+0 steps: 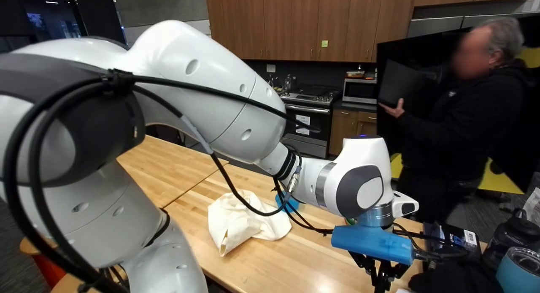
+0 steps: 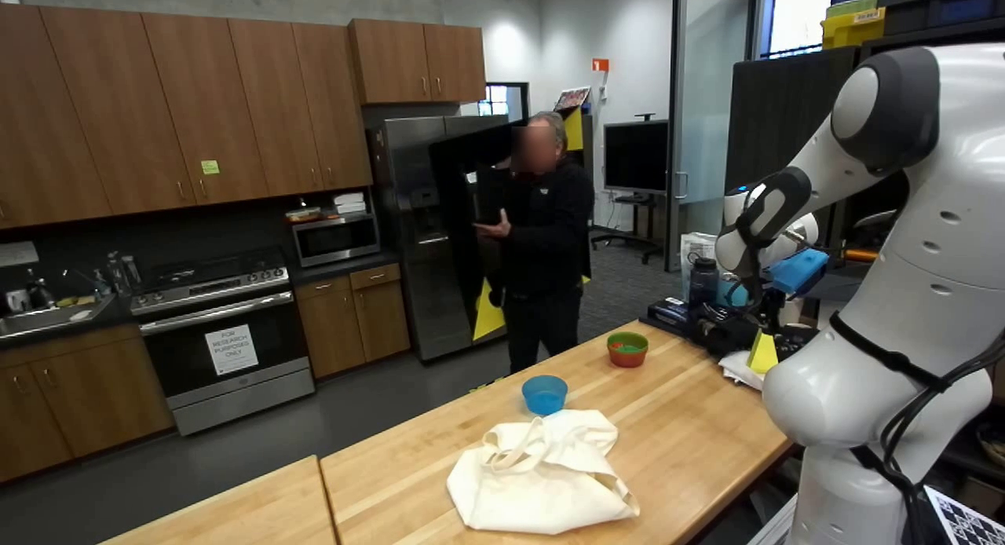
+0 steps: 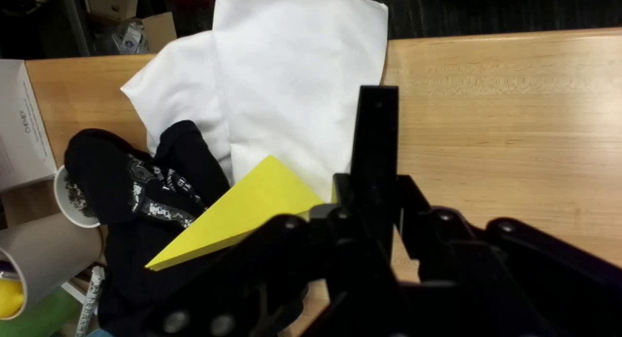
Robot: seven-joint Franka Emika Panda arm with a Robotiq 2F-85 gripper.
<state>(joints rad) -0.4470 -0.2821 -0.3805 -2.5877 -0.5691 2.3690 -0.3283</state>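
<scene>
My gripper (image 3: 378, 92) shows in the wrist view with its black fingers slightly apart. In an exterior view the gripper (image 1: 382, 284) points down, its tips near the bottom edge. A yellow wedge-shaped block (image 3: 248, 208) lies left of the fingers in the wrist view, partly hidden behind the gripper linkage. It rests over a white cloth (image 3: 296, 84) and a black fabric item (image 3: 165, 191) with a silvery print. The yellow block also shows below the gripper in an exterior view (image 2: 761, 354). I see no grip on it.
A cream tote bag (image 2: 542, 474), blue bowl (image 2: 544, 394) and red-green bowl (image 2: 628, 350) stand on the wooden table (image 2: 691, 443). A teal tumbler (image 1: 521, 269) and dark bottle (image 1: 512, 234) stand near the gripper. A person (image 2: 546, 239) stands beyond the table.
</scene>
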